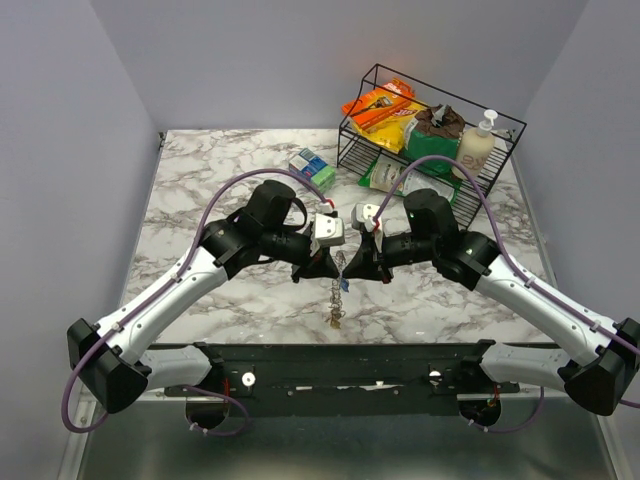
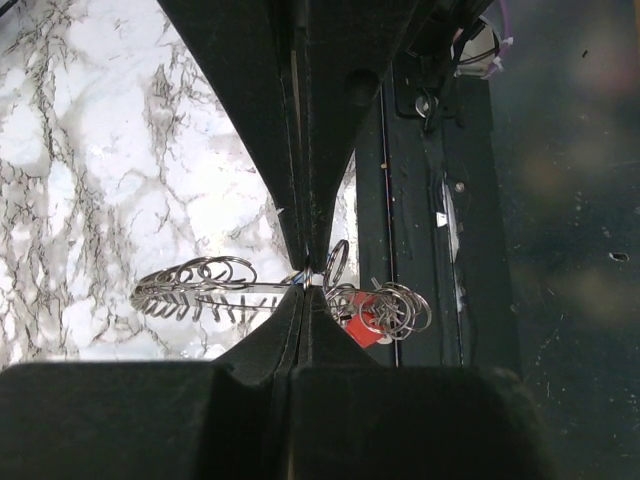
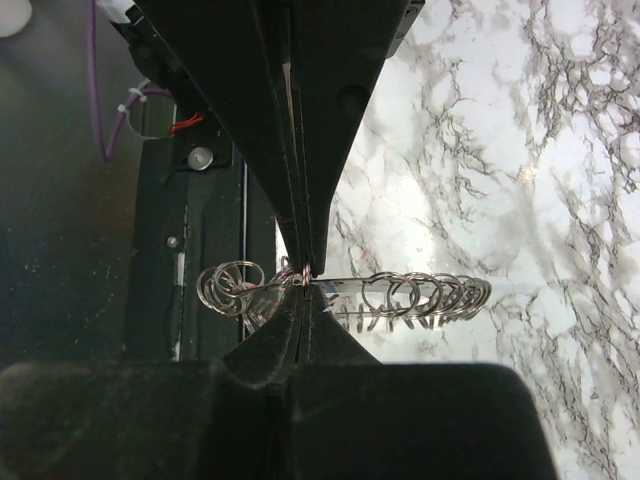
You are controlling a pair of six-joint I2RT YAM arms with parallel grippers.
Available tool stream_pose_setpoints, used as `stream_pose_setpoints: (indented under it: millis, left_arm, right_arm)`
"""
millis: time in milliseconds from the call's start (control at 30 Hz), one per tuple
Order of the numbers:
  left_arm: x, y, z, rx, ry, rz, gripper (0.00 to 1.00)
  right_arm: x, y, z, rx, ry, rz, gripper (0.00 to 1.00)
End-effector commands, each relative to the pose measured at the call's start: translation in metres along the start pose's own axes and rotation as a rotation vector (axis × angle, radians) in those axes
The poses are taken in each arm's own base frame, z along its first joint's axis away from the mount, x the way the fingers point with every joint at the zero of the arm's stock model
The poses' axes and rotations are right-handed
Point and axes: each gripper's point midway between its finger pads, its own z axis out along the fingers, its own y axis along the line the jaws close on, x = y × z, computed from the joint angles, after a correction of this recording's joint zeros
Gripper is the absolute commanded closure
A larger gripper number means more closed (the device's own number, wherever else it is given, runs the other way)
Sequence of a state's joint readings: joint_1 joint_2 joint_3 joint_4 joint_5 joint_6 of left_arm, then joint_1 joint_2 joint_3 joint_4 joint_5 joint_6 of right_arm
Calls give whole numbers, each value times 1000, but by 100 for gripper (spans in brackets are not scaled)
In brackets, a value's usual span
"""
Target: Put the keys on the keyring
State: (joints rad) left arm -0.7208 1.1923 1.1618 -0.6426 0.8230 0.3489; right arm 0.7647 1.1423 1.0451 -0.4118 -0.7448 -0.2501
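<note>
Now I have left gripper point(image 2: 305, 278) and right gripper point(image 3: 305, 272) both clamped tight on the keyring point(image 2: 190, 290), its long axis toward the near edge, keys point(image 2: 385, 312) at that end

A black wire rack point(image 1: 350, 152) (snack packets point(image 1: 378, 105), a pump bottle point(image 1: 477, 148) inside) stands near small cartons point(image 1: 312, 170) on the marble table point(image 1: 200, 185)

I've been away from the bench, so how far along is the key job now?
It looks partly done: a red-headed key hangs among small rings on the keyring, and a blue key dangles with it. In hand: the left gripper and right gripper are both shut on the ring's wire. Remaining: I cannot tell whether every key is threaded.
</note>
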Motion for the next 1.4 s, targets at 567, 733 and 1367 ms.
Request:
stream_pose_setpoints:
  millis: [567, 733, 1367]
  left_arm:
    - [-45, 10, -22, -253, -386, 163, 100]
    - [-56, 12, -28, -291, -472, 179, 100]
    - [-84, -21, -64, -310, -867, 365, 100]
  right_arm:
    - [-42, -17, -25, 232, -217, -37, 80]
    - [-50, -31, -40, 359, -269, -26, 63]
    - [-61, -41, -61, 460, -359, -5, 36]
